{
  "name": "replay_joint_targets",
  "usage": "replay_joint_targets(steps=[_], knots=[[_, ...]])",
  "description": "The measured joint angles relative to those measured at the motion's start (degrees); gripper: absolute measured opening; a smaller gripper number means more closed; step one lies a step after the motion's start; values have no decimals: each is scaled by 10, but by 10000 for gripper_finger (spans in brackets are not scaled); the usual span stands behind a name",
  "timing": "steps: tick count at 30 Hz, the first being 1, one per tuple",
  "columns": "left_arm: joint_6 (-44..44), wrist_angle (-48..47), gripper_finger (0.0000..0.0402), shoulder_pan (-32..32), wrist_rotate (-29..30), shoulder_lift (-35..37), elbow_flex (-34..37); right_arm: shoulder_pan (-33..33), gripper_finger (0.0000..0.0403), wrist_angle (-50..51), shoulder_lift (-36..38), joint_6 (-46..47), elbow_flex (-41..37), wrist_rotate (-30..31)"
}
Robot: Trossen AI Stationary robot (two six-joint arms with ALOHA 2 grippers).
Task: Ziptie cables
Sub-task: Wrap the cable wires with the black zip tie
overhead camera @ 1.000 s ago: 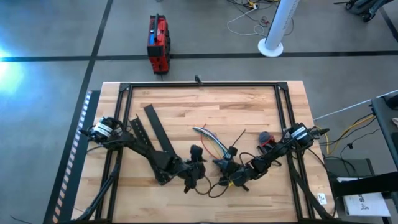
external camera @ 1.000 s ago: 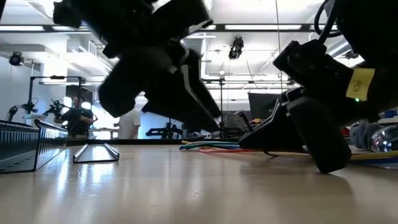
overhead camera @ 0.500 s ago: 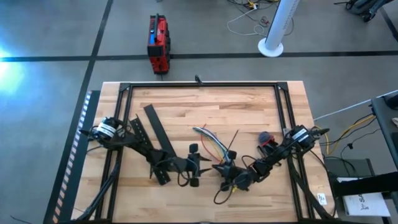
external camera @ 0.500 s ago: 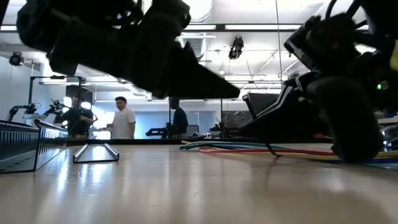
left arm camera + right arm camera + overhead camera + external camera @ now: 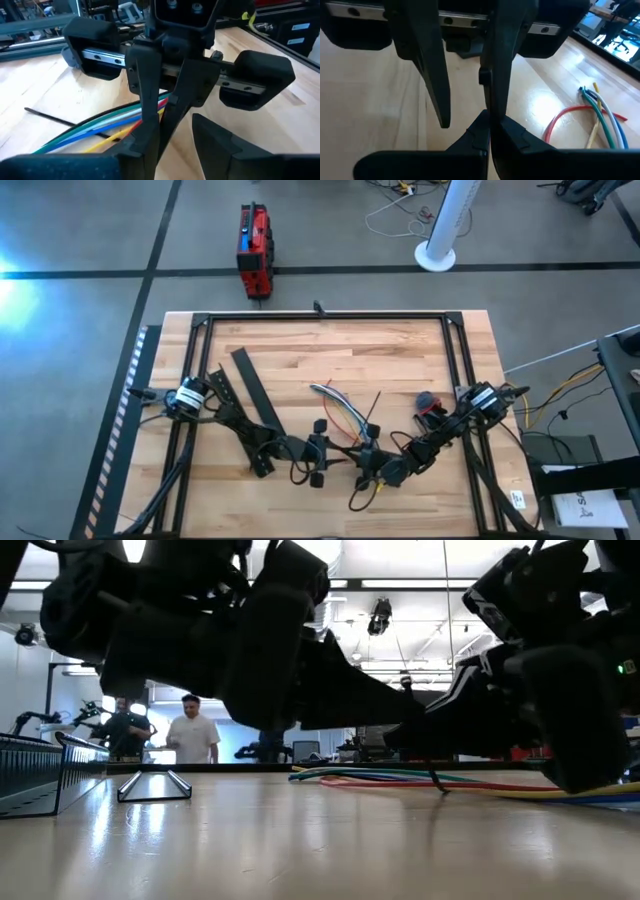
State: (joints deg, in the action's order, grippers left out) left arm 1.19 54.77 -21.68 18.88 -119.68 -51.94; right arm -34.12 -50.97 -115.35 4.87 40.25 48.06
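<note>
The cables (image 5: 338, 412), a loose bundle of blue, green, white, red and yellow wires, lie flat on the table's middle (image 5: 100, 125). A thin black zip tie (image 5: 373, 408) runs from beside them toward the near side, to my right gripper (image 5: 365, 458), which is shut on it. My left gripper (image 5: 345, 452) faces it, level and open. In the right wrist view its two fingers (image 5: 427, 75) stand on either side of my right gripper's shut tips (image 5: 487, 131). My right gripper holds the zip tie by its near end (image 5: 366, 432), coming in low from the table's right. Both grippers hide the place of contact. The tie's far end (image 5: 50, 116) lies on the table beside the cables. Whether my left gripper's fingers touch the tie, I cannot tell.
Two long black slotted bars (image 5: 250, 395) lie left of the cables. A dark wire tangle with a red clip (image 5: 428, 402) sits at the right. A black frame (image 5: 320, 315) borders the table. People (image 5: 195, 735) stand beyond the table.
My left gripper has tipped from pointing downward to nearly level, and now faces my right gripper. My right gripper has risen slightly and shifted toward the table's near side with the zip tie, whose far end has swung toward the table's left. The cables have stayed put.
</note>
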Motion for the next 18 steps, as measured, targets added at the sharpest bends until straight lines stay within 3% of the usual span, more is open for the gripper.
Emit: replay_joint_targets(steps=[18], knots=[[40, -12, 63, 2, 1, 5, -3, -5, 0, -3, 0, 0, 1, 0]])
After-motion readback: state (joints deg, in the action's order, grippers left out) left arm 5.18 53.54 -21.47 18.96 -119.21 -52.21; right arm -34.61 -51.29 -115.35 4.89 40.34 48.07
